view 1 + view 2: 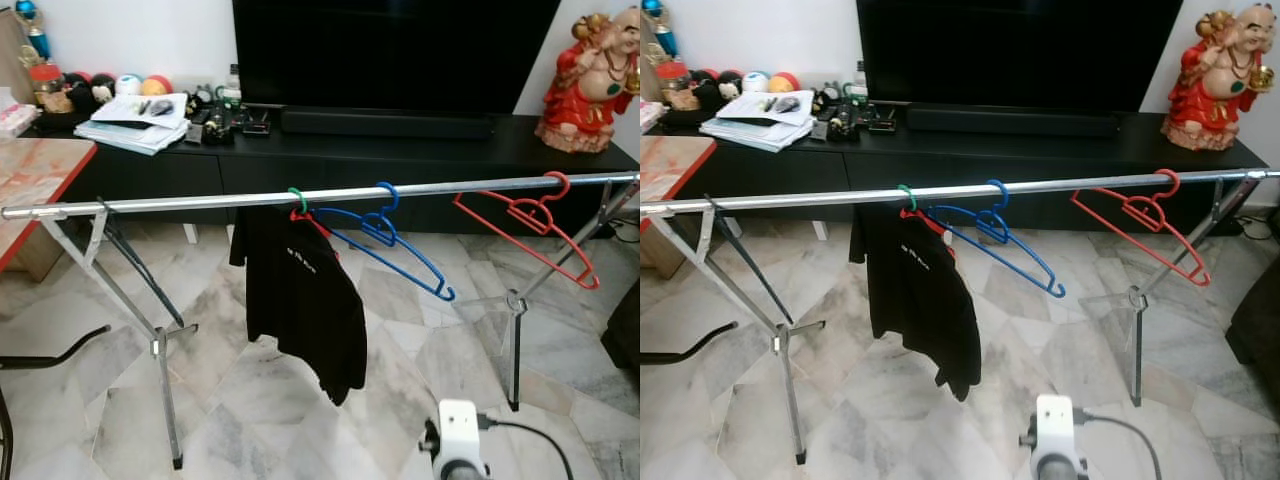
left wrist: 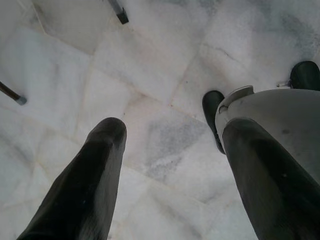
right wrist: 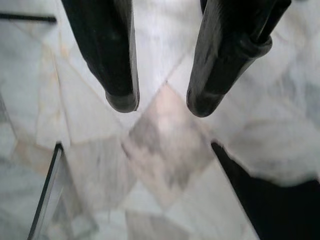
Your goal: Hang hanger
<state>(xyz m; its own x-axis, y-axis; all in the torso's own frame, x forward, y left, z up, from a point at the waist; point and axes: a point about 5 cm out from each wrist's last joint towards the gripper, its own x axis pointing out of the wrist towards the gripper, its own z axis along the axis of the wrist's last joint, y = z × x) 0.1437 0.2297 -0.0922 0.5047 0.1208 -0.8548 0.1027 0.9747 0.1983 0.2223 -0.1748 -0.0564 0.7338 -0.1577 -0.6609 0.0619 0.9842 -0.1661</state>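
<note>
Both sets of jaws are standing spread and holding nothing: left gripper [image 2: 165, 150] and right gripper [image 3: 162, 102] are each pointing down at bare marble floor [image 1: 90, 400], arms hanging low.

Left to right along the rail [image 1: 180, 203]: red-topped counter [image 1: 35, 175] edging in at far left; then the black shirt [image 1: 300, 295] draping from a hanger with a green hook [image 1: 297, 199]; just beside it the blue hanger [image 1: 385, 245], hooked on and tilting down to the right; well apart, near the right end, the red hanger [image 1: 525, 235], hooked on and tilting the same way. Black TV cabinet [image 1: 400, 150] and a red figurine [image 1: 590, 85] are sitting behind.

All hangers in sight are already hanging. The rail is running crosswise ahead of and above both grippers. Judging by spacing, the right arm is nearer the red hanger, the left nearer the open stretch of rail.
</note>
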